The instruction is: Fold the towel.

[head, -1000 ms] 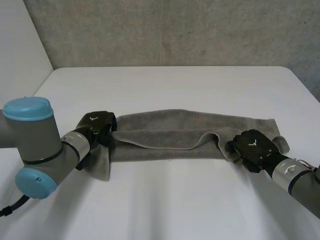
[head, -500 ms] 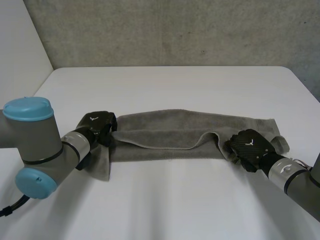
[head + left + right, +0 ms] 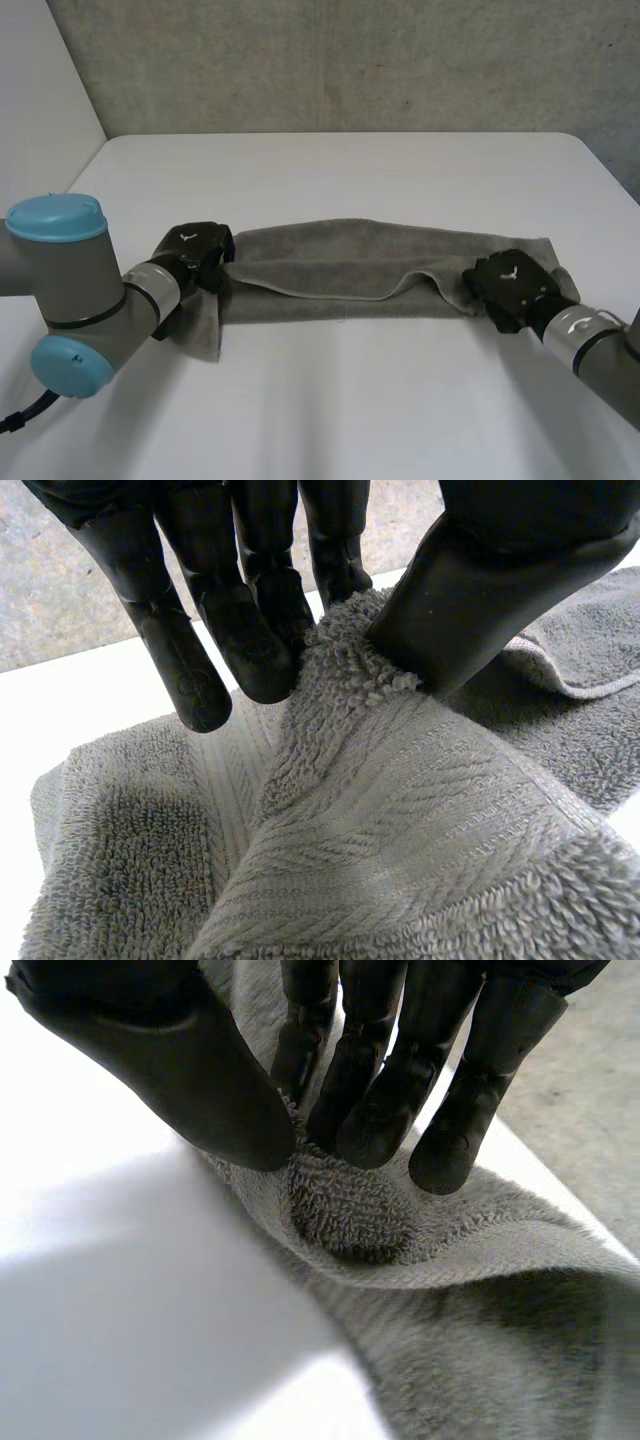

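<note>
A grey towel (image 3: 350, 268) lies stretched lengthwise across a white table (image 3: 330, 170), the left hand (image 3: 195, 248) pinching its left end while the right hand (image 3: 508, 283), pinching its right end, has closed and lifted slightly, probably for the next fold.

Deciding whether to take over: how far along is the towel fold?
Done: the towel lies on the table as a long band, one layer doubled over lengthwise. In hand: the left hand pinches its left end, the right hand its right end. Left: the ends are not yet brought together.
</note>
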### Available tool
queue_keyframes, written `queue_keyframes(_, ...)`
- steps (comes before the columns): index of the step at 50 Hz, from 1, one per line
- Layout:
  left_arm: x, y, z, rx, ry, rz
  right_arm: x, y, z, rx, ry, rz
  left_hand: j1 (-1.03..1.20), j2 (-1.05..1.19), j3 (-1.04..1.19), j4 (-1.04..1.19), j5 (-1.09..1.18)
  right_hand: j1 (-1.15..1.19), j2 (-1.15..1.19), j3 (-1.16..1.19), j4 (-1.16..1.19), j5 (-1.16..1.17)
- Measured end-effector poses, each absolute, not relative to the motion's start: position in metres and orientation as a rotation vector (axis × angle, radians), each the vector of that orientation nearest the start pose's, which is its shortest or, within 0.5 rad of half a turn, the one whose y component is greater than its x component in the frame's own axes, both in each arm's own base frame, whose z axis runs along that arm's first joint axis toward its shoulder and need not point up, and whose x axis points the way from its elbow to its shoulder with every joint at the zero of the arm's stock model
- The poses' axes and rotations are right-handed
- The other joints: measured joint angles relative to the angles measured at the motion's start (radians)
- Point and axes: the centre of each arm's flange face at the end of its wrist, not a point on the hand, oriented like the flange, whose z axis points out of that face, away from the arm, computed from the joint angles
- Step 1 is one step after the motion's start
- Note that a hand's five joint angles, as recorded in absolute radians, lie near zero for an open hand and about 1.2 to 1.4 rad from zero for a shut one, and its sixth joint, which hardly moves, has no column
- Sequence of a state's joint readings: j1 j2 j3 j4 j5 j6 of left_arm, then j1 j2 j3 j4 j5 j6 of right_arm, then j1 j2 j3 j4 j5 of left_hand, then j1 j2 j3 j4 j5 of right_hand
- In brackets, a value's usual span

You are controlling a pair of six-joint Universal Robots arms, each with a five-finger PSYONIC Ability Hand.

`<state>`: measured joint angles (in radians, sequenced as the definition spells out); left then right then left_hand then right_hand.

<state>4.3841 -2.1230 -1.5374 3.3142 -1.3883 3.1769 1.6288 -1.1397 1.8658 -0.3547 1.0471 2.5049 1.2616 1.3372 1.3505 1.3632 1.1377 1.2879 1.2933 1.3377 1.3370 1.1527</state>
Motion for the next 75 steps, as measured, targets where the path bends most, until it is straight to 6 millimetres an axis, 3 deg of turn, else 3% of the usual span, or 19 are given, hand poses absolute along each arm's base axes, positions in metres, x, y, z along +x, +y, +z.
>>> queue_keyframes(7, -0.259, -0.302, 0.144, 0.695, 2.77, -1.949, 0.19, -0.304, 0.167, -0.943, 2.101, -1.864, 0.0, 0.0, 0.0, 0.0, 0.0, 0.004, 0.0, 0.0, 0.0, 0.0)
queue_keyframes(14, -0.259, -0.301, 0.143, 0.698, 2.772, -1.946, 0.177, -0.32, 0.175, -0.726, 2.172, -1.902, 0.0, 0.0, 0.0, 0.0, 0.0, 0.004, 0.0, 0.0, 0.0, 0.0)
queue_keyframes(22, -0.26, -0.299, 0.15, 0.706, 2.765, -1.964, 0.171, -0.321, 0.165, -0.788, 2.287, -1.897, 0.0, 0.0, 0.0, 0.0, 0.0, 0.003, 0.0, 0.0, 0.0, 0.0)
queue_keyframes(27, -0.261, -0.297, 0.17, 0.712, 2.732, -2.019, 0.173, -0.316, 0.183, -0.836, 2.261, -1.913, 0.0, 0.0, 0.0, 0.0, 0.0, 0.003, 0.002, 0.0, 0.0, 0.0)
queue_keyframes(32, -0.259, -0.292, 0.203, 0.718, 2.69, -2.081, 0.176, -0.31, 0.231, -0.834, 2.166, -2.004, 0.0, 0.0, 0.0, 0.0, 0.0, 0.003, 0.006, 0.0, 0.0, 0.0)
queue_keyframes(36, -0.257, -0.283, 0.238, 0.729, 2.653, -2.133, 0.177, -0.303, 0.282, -0.799, 2.06, -2.101, 0.0, 0.001, 0.0, 0.0, 0.0, 0.003, 0.039, 0.005, 0.004, 0.012)
queue_keyframes(39, -0.254, -0.274, 0.276, 0.749, 2.606, -2.205, 0.177, -0.293, 0.331, -0.779, 1.964, -2.178, 0.0, 0.001, 0.0, 0.0, 0.0, 0.003, 0.039, 0.005, 0.004, 0.014)
queue_keyframes(44, -0.248, -0.26, 0.334, 0.782, 2.499, -2.35, 0.176, -0.282, 0.39, -0.782, 1.863, -2.265, 0.001, 0.001, 0.0, 0.0, 0.0, 0.003, 0.039, 0.005, 0.004, 0.014)
queue_keyframes(49, -0.235, -0.258, 0.383, 0.764, 2.375, -2.466, 0.175, -0.285, 0.419, -0.798, 1.849, -2.288, 0.004, 0.001, 0.002, 0.0, 0.0, 0.003, 0.039, 0.005, 0.005, 0.014)
queue_keyframes(52, -0.223, -0.271, 0.402, 0.72, 2.327, -2.48, 0.176, -0.302, 0.419, -0.828, 1.9, -2.247, 0.004, 0.001, 0.003, 0.0, 0.0, 0.003, 0.039, 0.005, 0.004, 0.014)
queue_keyframes(56, -0.215, -0.294, 0.401, 0.691, 2.331, -2.431, 0.185, -0.321, 0.407, -0.902, 1.973, -2.186, 0.004, 0.001, 0.003, 0.0, 0.0, 0.003, 0.039, 0.005, 0.004, 0.014)
queue_keyframes(65, -0.221, -0.361, 0.358, 0.767, 2.338, -2.297, 0.242, -0.353, 0.376, -1.127, 2.004, -2.205, 0.004, 0.002, 0.003, 0.0, 0.0, 0.003, 0.039, 0.005, 0.004, 0.014)
queue_keyframes(70, -0.233, -0.398, 0.349, 0.792, 2.181, -2.413, 0.27, -0.37, 0.384, -1.081, 1.851, -2.407, 0.004, 0.001, 0.003, 0.0, 0.0, 0.003, 0.039, 0.005, 0.005, 0.014)
queue_keyframes(75, -0.244, -0.428, 0.375, 0.755, 1.804, -2.681, 0.289, -0.383, 0.413, -0.878, 1.552, -2.69, 0.004, 0.002, 0.003, 0.0, 0.0, 0.003, 0.039, 0.005, 0.005, 0.014)
